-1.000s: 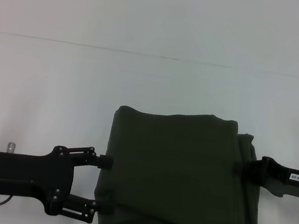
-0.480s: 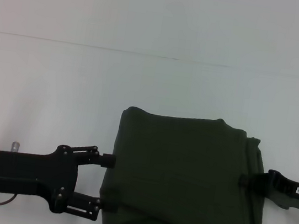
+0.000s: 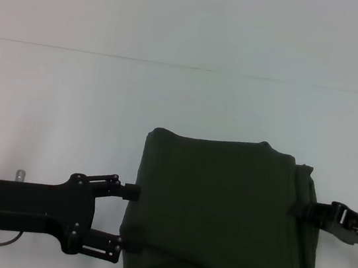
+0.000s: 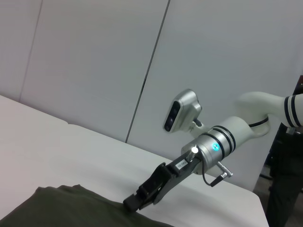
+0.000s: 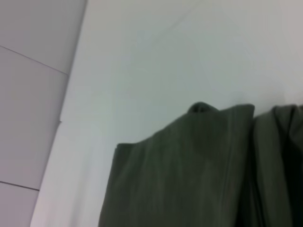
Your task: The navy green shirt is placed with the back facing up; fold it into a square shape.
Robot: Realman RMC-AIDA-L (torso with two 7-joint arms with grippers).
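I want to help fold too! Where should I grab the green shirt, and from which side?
Probably grab the navy green shirt by its right edge, coming in from the right. There the layers look loose and uneven, so pinching them together seems best. The left edge is a neat fold, and the left gripper sits open against it. The right gripper touches the right edge.

Shirt (image 3: 214, 212) plain dark olive-green, no print showing; both grippers, left (image 3: 128, 219) & right (image 3: 308, 212), black; table (image 3: 69, 112) plain white.
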